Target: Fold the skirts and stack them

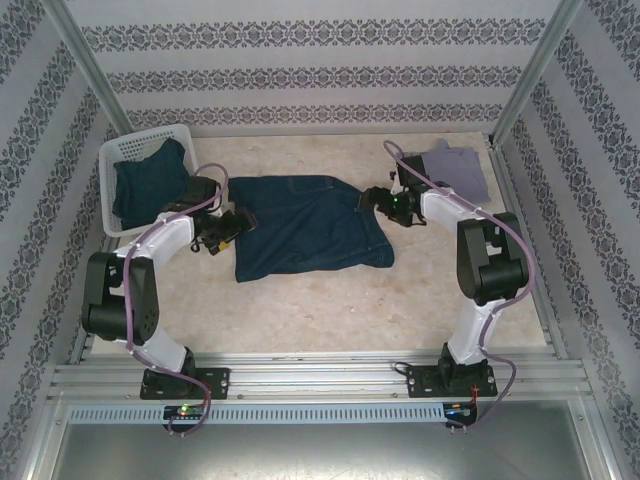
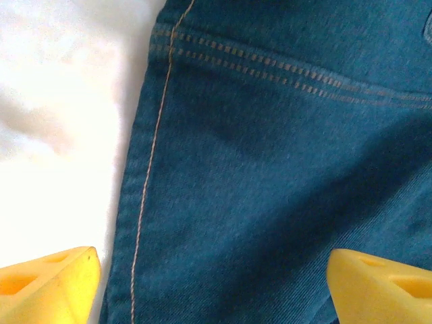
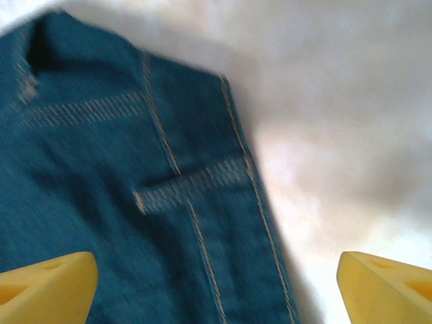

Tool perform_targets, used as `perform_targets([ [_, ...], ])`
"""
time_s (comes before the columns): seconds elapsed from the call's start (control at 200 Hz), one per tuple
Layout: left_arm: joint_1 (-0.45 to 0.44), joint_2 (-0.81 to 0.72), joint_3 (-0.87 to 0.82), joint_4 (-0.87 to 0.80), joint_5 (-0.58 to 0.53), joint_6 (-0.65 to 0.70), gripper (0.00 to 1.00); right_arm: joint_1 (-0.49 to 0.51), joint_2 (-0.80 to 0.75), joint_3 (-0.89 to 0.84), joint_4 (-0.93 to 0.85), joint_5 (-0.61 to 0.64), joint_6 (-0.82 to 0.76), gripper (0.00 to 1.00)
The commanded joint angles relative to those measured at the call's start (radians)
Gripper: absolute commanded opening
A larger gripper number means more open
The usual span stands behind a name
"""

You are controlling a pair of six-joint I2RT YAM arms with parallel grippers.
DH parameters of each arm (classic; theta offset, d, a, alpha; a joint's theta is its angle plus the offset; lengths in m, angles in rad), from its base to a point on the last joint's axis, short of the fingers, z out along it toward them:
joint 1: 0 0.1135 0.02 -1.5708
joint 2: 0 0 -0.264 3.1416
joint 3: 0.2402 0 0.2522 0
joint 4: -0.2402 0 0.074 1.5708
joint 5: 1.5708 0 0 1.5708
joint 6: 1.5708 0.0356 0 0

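Lining up on the denim skirt (image 1: 310,225)
I'm hovering both claws wide open over it as it's lying flat on the tabletop right of the basket (image 1: 110,160). The left claw (image 1: 236,226) is at the basket-side seam, the right claw (image 1: 370,200) at the far corner. I'm judging it soft but heavyish, so I'm targeting the stitched hems.

Pale table (image 1: 300,310) bears a spread denim skirt (image 1: 310,225), white basket (image 1: 150,135), grey skirt (image 1: 457,166)
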Motion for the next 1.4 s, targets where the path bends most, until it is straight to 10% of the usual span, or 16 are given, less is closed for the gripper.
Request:
perform_targets([
  [0.0,-0.01,-0.11,-0.095,-0.11,-0.052,-0.002,0.88,-0.019,-0.12,-0.111,-0.125,0.0,0.0,0.9],
  [0.405,-0.046,-0.227,-0.333,0.114,0.245,-0.078,0.73,-0.012,-0.167,-0.321,0.027,-0.255,-0.039,0.67],
  [0.495,-0.063,-0.184,-0.301,0.153,0.248,-0.083,0.54,-0.004,-0.157,-0.302,0.061,-0.269,-0.051,0.39],
  [0.605,-0.066,-0.199,-0.222,0.087,0.175,-0.045,0.0,-0.005,-0.24,-0.263,0.022,-0.196,-0.096,0.14],
  [0.974,0.082,-0.361,0.391,-0.348,-0.004,0.116,0.0,-0.068,-0.739,-0.161,0.116,-0.162,-0.279,0.0],
  [1.394,0.095,-0.223,0.832,-0.339,0.041,0.186,0.0,-0.073,-0.787,0.033,0.183,-0.097,-0.293,0.0],
])
